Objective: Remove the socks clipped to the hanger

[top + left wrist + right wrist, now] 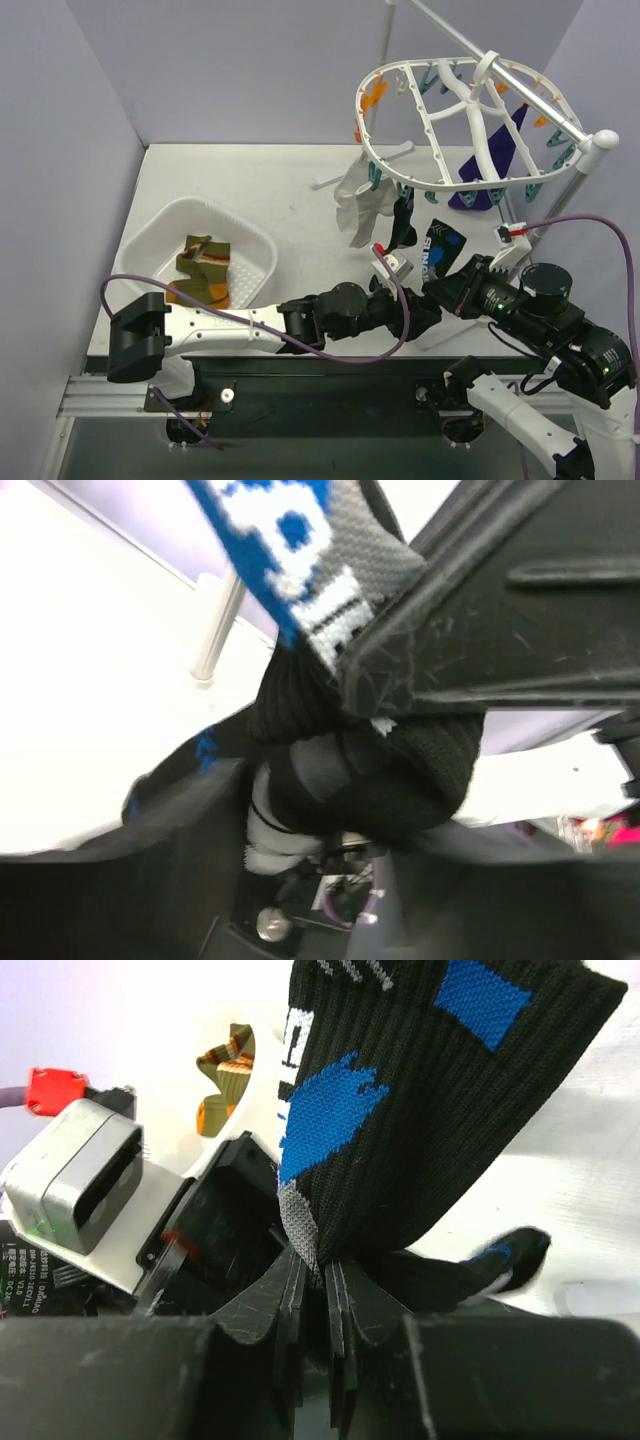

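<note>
The black sock (400, 1110), soft, light and floppy, is pinched by its edge in the pressed-together right gripper (322, 1280). Its thick bunch, best grabbed, is seen inside the left gripper (340, 765); whether it is squeezed cannot be told.

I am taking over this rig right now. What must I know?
Right gripper: shut on the black-and-blue sock, which looks free of the hanger.
Left gripper: jaws around the same sock; grip unclear.
Done: orange-brown socks lie in the tub.
Left: white sock, black sock and purple sock hang clipped on the hanger.
</note>
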### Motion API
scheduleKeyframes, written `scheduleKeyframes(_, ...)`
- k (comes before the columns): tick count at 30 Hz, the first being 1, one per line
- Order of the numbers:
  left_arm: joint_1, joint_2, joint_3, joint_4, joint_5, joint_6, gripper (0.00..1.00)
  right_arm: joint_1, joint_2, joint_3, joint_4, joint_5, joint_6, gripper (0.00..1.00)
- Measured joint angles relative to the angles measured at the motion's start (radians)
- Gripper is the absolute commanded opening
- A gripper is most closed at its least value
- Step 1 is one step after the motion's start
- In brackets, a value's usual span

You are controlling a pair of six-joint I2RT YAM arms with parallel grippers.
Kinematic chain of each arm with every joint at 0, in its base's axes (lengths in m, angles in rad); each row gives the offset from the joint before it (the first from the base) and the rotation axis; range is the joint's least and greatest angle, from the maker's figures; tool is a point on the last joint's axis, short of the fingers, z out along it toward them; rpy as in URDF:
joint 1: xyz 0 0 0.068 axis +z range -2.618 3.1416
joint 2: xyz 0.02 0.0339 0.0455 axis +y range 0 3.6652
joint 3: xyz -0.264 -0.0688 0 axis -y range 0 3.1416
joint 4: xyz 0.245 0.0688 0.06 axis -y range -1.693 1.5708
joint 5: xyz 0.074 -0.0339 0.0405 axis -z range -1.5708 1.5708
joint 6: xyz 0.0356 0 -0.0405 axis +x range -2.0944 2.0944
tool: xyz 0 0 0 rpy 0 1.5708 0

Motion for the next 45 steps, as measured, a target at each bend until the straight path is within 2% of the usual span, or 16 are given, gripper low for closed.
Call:
scheduleKeyframes(1,0.0,0.0,0.002,-0.002,-0.006,0.016,0.15,0.0,0.0,0.0,0.0,-0.004,0.0,0.04)
scheduleKeyframes(3,0.0,0.0,0.016,-0.012,-0.012,0.031,0.01,0.0,0.002,-0.002,0.004,-0.011,0.0,0.05)
scheduleKeyframes(8,0.0,-0.004,0.036,-0.032,-0.022,0.076,0.0,0.0,0.004,-0.003,0.021,-0.024,-0.001,0.1)
scheduleKeyframes(11,0.0,-0.026,0.02,-0.044,-0.025,0.097,0.0,0.0,0.004,-0.005,0.024,-0.029,-0.001,0.2)
scheduleKeyframes(14,0.003,-0.085,-0.026,-0.072,-0.036,0.111,0.0,0.0,0.004,-0.008,0.025,-0.035,-0.001,0.44)
scheduleKeyframes(15,0.006,-0.109,-0.04,-0.088,-0.04,0.114,0.0,0.0,0.004,-0.008,0.026,-0.035,-0.002,0.56)
scheduleKeyframes(18,0.029,-0.18,-0.075,-0.137,-0.047,0.122,0.0,0.0,0.006,-0.008,0.027,-0.035,-0.007,0.72)
scheduleKeyframes(21,0.083,-0.26,-0.114,-0.209,-0.043,0.119,0.0,0.0,0.011,-0.014,0.029,-0.034,-0.01,0.79)
scheduleKeyframes(28,0.266,-0.478,-0.241,-0.41,-0.053,0.097,0.0,0.0,0.019,-0.024,0.028,-0.024,-0.016,0.8)
scheduleKeyframes(33,0.408,-0.634,-0.249,-0.594,-0.106,0.095,0.0,0.0,0.025,-0.025,0.028,-0.016,-0.022,0.8)
scheduleKeyframes(38,0.679,-0.729,-0.227,-0.745,-0.141,0.124,0.0,0.0,0.048,-0.037,0.028,-0.014,-0.031,0.79)
scheduleKeyframes(45,1.009,-0.687,-0.085,-0.855,-0.134,0.193,0.0,0.0,0.061,-0.041,0.028,-0.013,-0.034,0.79)
